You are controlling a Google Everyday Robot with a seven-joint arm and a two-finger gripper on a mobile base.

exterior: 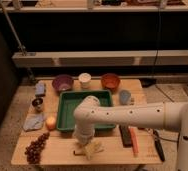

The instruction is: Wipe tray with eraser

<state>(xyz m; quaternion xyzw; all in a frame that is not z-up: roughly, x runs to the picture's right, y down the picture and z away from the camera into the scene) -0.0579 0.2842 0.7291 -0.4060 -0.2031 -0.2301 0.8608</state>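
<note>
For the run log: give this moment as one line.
gripper: down near front edge of table, beside pale yellow object | tray: green, behind gripper, arm crossing it | held item: cannot tell

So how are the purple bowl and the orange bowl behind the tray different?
Colour: the purple bowl is dark violet, the orange bowl is reddish brown. Side: in the camera view, the purple bowl sits left of the white cup and the orange bowl sits right of it. Both are round, upright and similar in size, and both stand behind the green tray. The gripper hangs low near the front of the table, across the tray from both bowls.
</note>
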